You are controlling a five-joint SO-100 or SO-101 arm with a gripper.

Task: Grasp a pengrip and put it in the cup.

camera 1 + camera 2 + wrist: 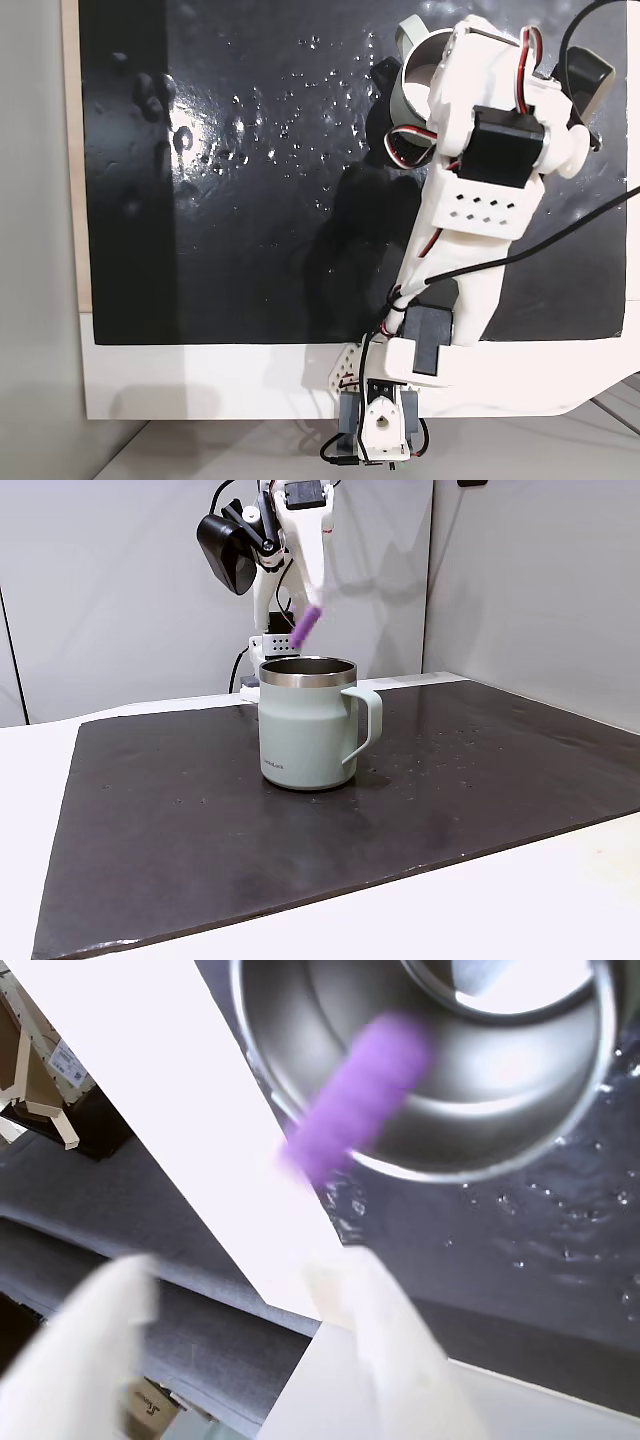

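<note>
The cup, a pale grey-green mug with a steel inside and its handle to the right, stands on the black mat. From above, the arm hides part of the cup. The purple pengrip hangs tilted just above the rim, right below my gripper. In the wrist view the pengrip is a blurred streak over the cup's open mouth. It lies clear of my blurred fingers, which stand wide apart, so the gripper is open with nothing between them.
The black mat is wet, with shiny droplets scattered over it. A white table border runs along its edge, and the arm's base sits there. Grey walls stand behind the table.
</note>
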